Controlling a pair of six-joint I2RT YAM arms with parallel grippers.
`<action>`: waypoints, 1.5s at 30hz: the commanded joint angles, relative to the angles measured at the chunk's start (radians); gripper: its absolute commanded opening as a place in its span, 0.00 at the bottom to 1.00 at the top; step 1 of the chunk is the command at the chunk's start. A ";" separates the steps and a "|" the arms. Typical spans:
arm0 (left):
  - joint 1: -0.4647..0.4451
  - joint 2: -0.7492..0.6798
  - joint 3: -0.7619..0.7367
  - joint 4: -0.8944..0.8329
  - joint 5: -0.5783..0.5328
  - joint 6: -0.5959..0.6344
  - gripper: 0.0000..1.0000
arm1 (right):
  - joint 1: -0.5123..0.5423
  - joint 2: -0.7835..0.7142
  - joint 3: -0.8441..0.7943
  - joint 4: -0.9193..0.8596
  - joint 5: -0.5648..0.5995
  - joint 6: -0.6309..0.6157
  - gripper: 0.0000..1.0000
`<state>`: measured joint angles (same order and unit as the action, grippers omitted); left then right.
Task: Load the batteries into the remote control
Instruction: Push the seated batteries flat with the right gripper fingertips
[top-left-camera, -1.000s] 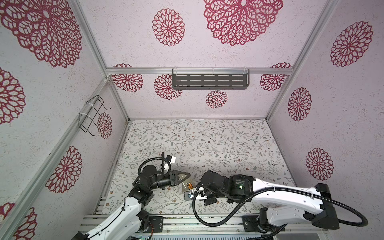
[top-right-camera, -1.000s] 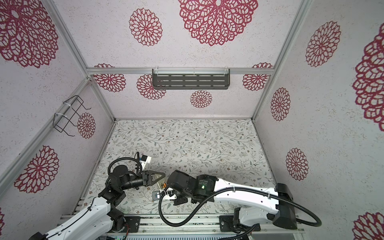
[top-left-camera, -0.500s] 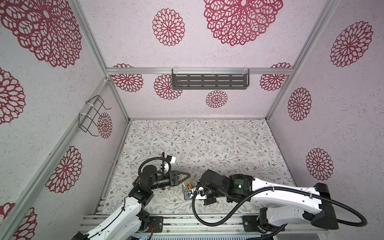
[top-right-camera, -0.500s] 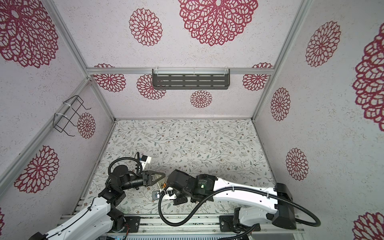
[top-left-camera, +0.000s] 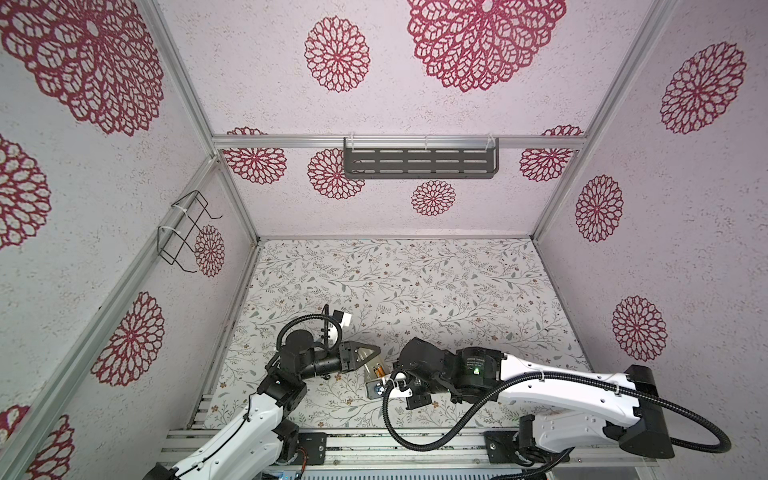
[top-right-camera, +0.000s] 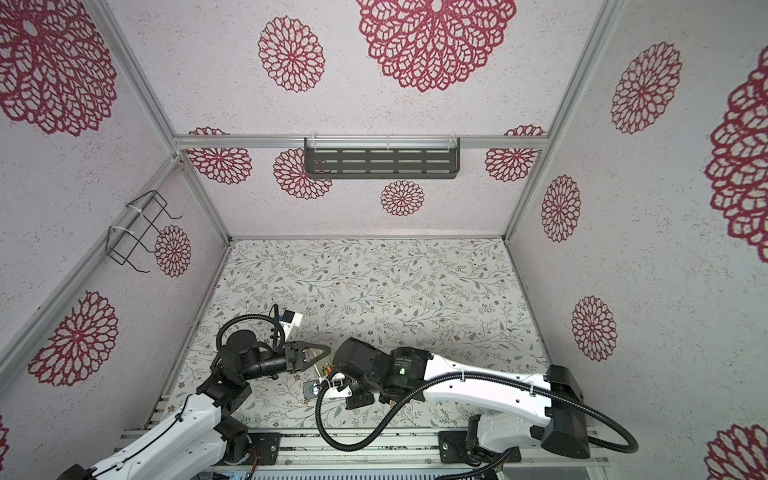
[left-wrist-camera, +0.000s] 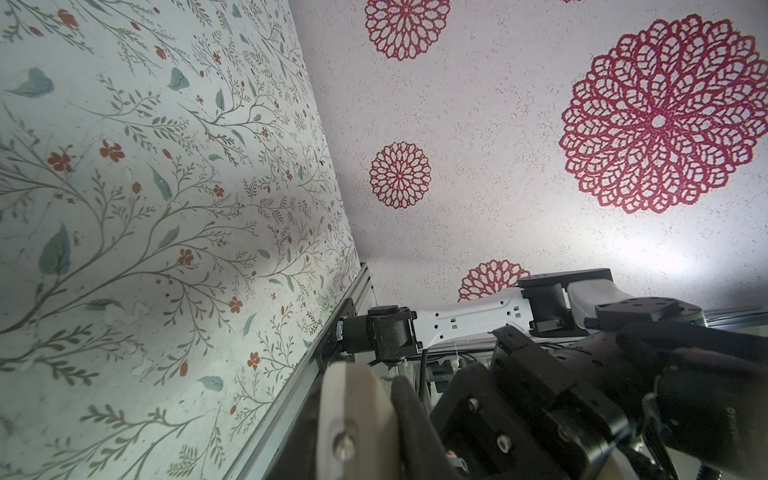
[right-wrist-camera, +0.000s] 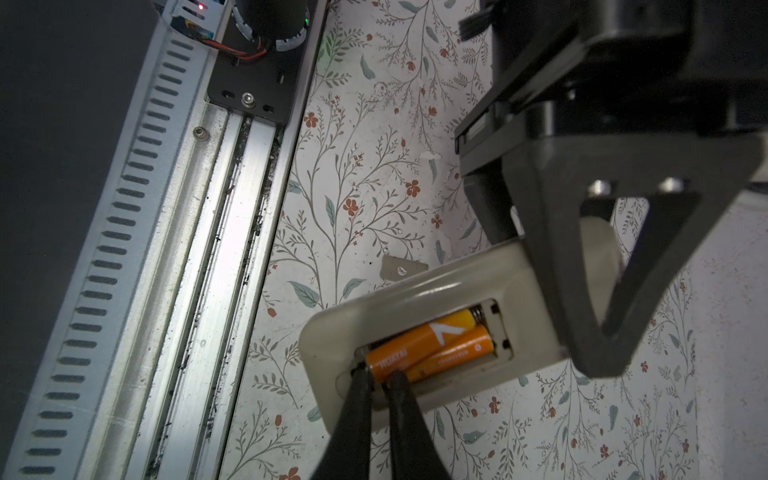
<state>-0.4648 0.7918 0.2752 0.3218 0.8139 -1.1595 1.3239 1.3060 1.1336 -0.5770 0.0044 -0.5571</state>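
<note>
Beige back up, the remote control (right-wrist-camera: 436, 286) is sitting clamped in the left gripper (right-wrist-camera: 598, 291). Both orange batteries (right-wrist-camera: 432, 345) are lying in the remote control's open bay, just beside that gripper. The right gripper (right-wrist-camera: 379, 376), tips pinched almost together, is touching one battery's end.

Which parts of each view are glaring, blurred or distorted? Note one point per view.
Right wrist view: glare whitens the aluminium rail; the batteries are sharp, the right pincer near the lens dark and soft. Left wrist view: a bright patch washes the wall. In both top views the wide-angle lens splays the frame posts.
</note>
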 joint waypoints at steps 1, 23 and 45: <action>-0.010 -0.012 0.027 0.024 0.021 0.007 0.00 | -0.012 0.020 0.046 0.029 0.009 0.004 0.12; -0.016 -0.014 0.024 0.026 0.019 0.008 0.00 | -0.044 0.125 0.122 -0.021 0.058 0.078 0.05; 0.005 -0.073 0.026 -0.097 -0.105 0.058 0.00 | -0.035 0.036 0.150 0.055 0.180 0.162 0.41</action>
<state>-0.4664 0.7425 0.2752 0.2413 0.7284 -1.1275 1.2892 1.4220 1.2613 -0.5667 0.1272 -0.4500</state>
